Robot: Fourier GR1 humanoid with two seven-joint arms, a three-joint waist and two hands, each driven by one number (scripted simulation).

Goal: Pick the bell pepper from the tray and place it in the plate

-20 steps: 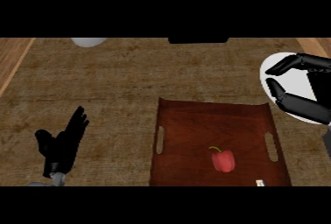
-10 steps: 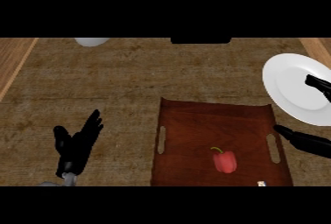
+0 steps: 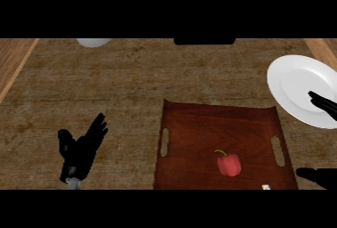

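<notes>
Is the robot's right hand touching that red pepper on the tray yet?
Apart. In the head view the right hand shows beyond the tray's right edge, with bare tray surface between it and the bell pepper.

Counter top (image 3: 132,89) seen from steeply above: a mottled brown, woven-looking surface filling nearly the whole view. Lighter wood-grain strips border it, a left strip (image 3: 14,62) running diagonally and a right strip (image 3: 324,48) at the upper corner. A pale rounded object (image 3: 93,42) (cut off by the upper edge, identity unclear) and a dark rectangular object (image 3: 204,41) sit at the far edge. Lighting is even and dim.
</notes>
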